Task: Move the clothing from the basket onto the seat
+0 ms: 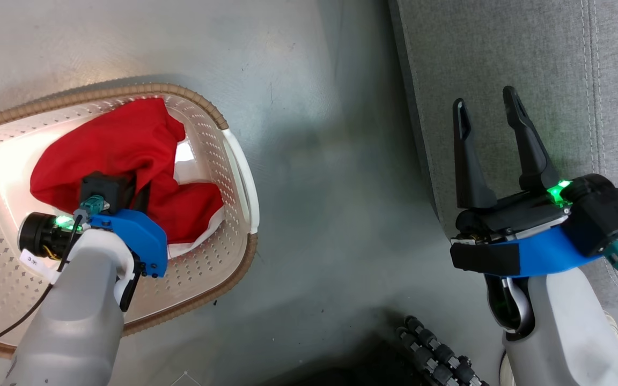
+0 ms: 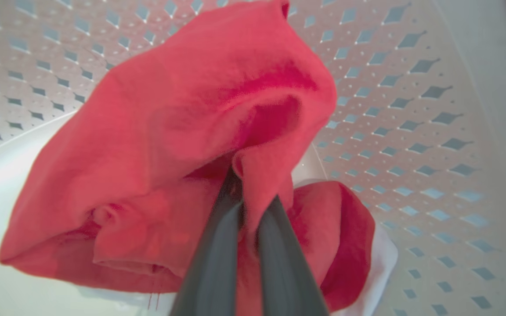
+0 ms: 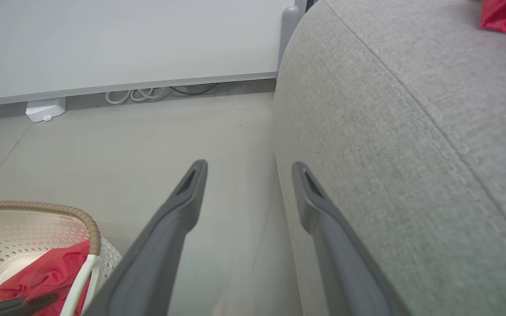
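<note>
Bright red clothing (image 1: 126, 155) with white trim lies bunched in the cream perforated basket (image 1: 3, 279) on the floor. My left gripper (image 1: 140, 195) reaches down into the basket, its fingers buried in the cloth. In the left wrist view the left gripper (image 2: 253, 197) is shut on a fold of the red clothing (image 2: 182, 127). My right gripper (image 1: 488, 112) hangs open and empty over the edge of the grey seat (image 1: 556, 64). In the right wrist view the right gripper (image 3: 248, 169) sits beside the seat (image 3: 411, 131), and the basket (image 3: 59, 210) with the clothing (image 3: 46, 274) is at lower left.
Grey floor (image 1: 314, 177) separates the basket from the seat. A red item (image 3: 505, 17) lies on the seat's far part. A white wall (image 3: 125, 39) with cables (image 3: 147, 93) and a white box (image 3: 44, 109) runs along the floor. Black ribbed robot parts (image 1: 432, 354) show at the bottom.
</note>
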